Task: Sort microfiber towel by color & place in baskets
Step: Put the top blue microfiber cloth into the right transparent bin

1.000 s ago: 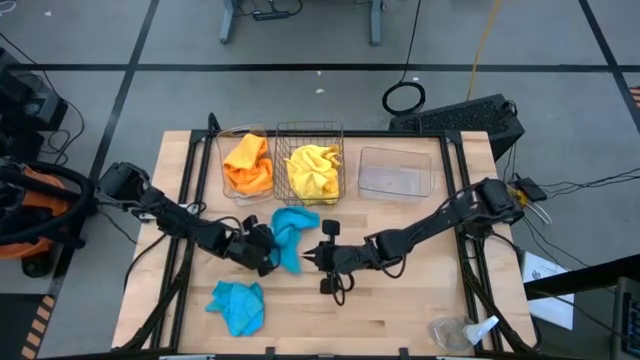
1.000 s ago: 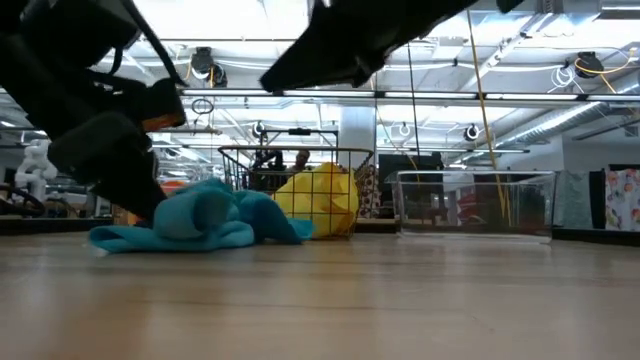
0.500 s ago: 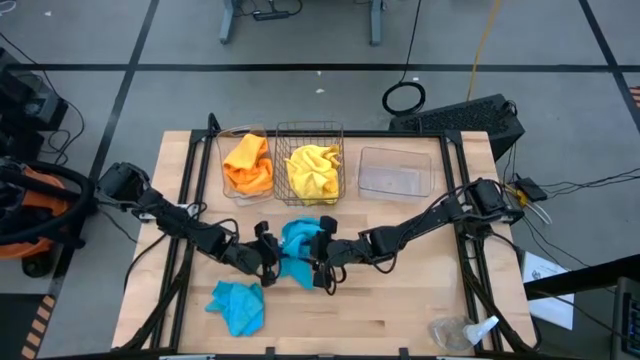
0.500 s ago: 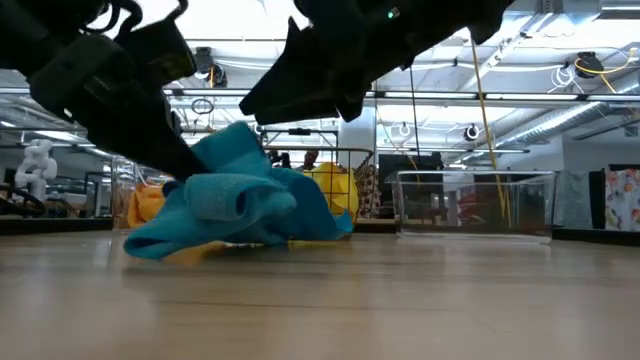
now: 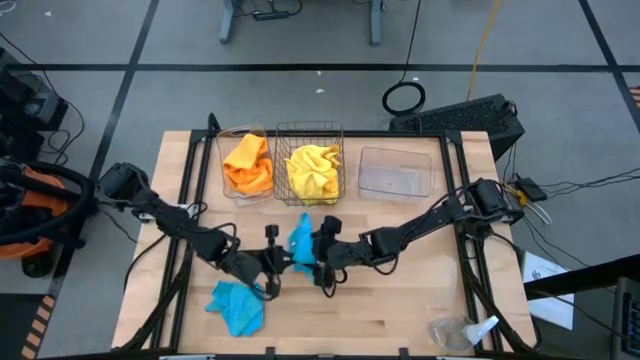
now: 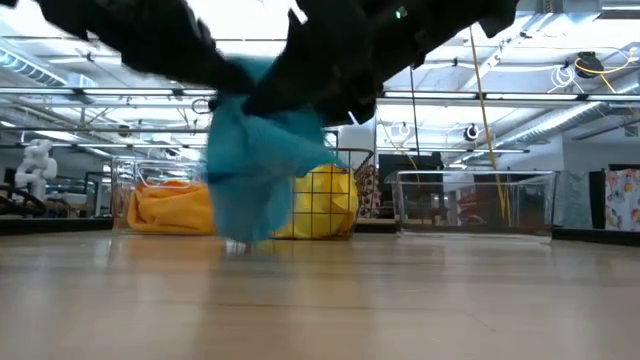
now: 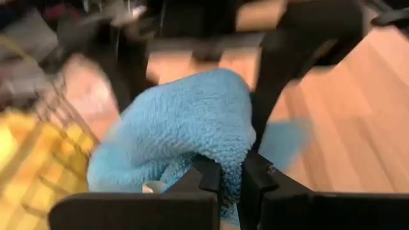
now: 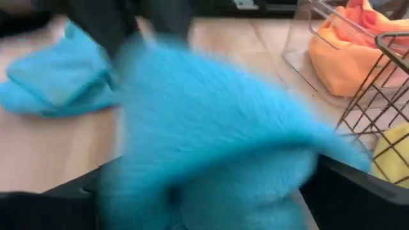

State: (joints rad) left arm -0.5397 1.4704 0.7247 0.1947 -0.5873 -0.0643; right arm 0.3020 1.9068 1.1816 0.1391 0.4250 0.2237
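The blue towel [image 5: 301,243], bunched on the table a second ago, now hangs lifted between both arms. The left gripper [image 5: 274,258] pinches it; the right gripper [image 5: 322,255] has spread wide beside it. Behind, the clear tub [image 5: 396,171] waits empty.

Two blue towels [image 5: 301,243] [image 5: 236,305], one orange towel [image 5: 247,161], one yellow towel [image 5: 312,170], three baskets [image 5: 395,170]

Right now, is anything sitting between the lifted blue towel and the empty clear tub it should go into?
Nothing visible blocks it. The blue towel hangs off the table, pinched by the left gripper, with the right gripper open beside it. The empty clear tub sits at the table's far edge, right of the wire basket; bare tabletop lies between.
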